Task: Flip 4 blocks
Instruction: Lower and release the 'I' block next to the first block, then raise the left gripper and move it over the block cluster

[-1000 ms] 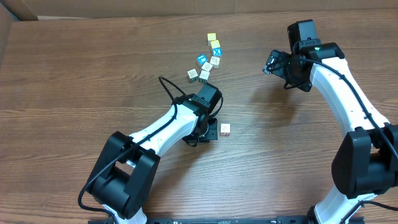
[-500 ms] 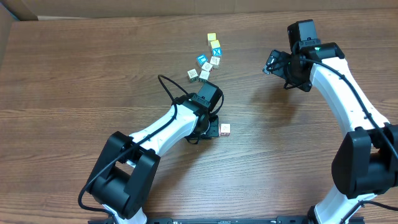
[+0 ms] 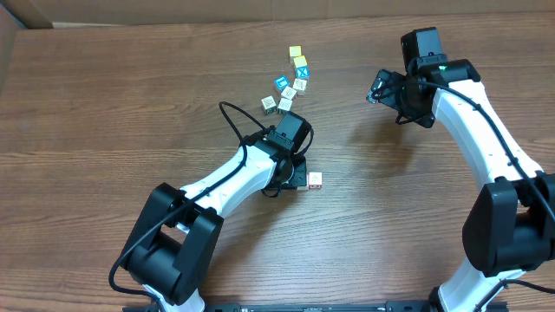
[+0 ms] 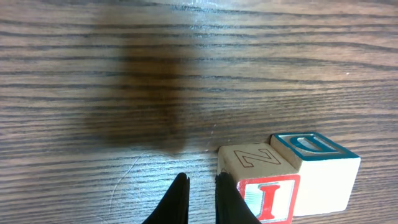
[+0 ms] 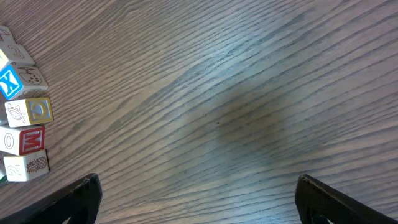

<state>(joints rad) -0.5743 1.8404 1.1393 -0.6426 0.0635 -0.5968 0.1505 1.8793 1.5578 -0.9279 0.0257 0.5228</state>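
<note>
**Step in hand.** We judge that the left claw (image 4: 202, 200) is pushing one block against another. Its fingers are pressed almost together and pinch nothing. They sit low over the desk (image 3: 104, 104), and the right-hand fingertip is touching or just short of the red-letter block (image 4: 268, 198). This block shows a red "I" on its near face and lies near the middle of the desk. In the left wrist view a blue-bordered cube (image 4: 323, 169) touches its right side.

**Next move.** We expect one of two actions:
- Spread the fingers to straddle the red-letter block.
- Press against its side to tip it over.

The blue-bordered cube blocks a roll toward that side, so a lift or a pull away looks safer.

**Right claw.** The right claw (image 3: 380, 88) is spread wide, holds nothing and hovers over the far right of the desk. A cluster of cubes (image 3: 288, 82) lies to its left, among them a red M block (image 5: 31, 140). We judge that further flips would draw on this cluster.

**Surface and room.** The desk is dark wood-grain laminate, smooth and slightly glossy. A pale cardboard panel (image 3: 173, 9) stands beyond its far edge.
</note>
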